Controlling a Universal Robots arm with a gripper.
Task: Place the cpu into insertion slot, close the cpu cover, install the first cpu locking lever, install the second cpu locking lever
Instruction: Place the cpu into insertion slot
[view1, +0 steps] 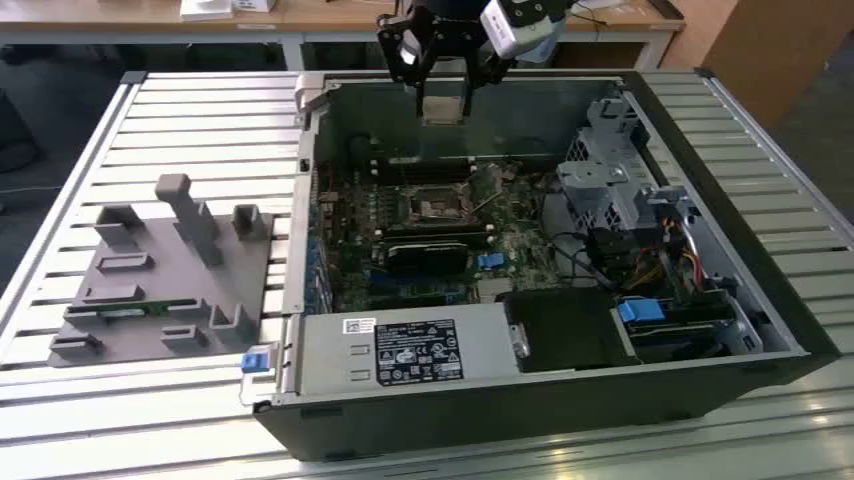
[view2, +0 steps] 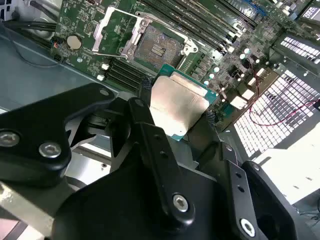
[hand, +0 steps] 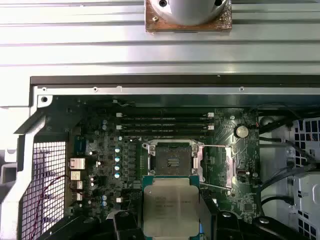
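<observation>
My gripper hangs over the back of the open computer case, shut on the cpu. In both wrist views the cpu is a flat silver-topped square pinched by its edges between the black fingers. The insertion slot lies bare on the green board, below and ahead of the chip and apart from it. The cpu cover is flipped open beside the socket. Two thin wire levers stand free along the cover.
Long black memory slots run next to the socket. The case holds a power supply at the front and a metal drive cage on the exterior view's right. A grey fixture block sits on the slatted table at the exterior view's left.
</observation>
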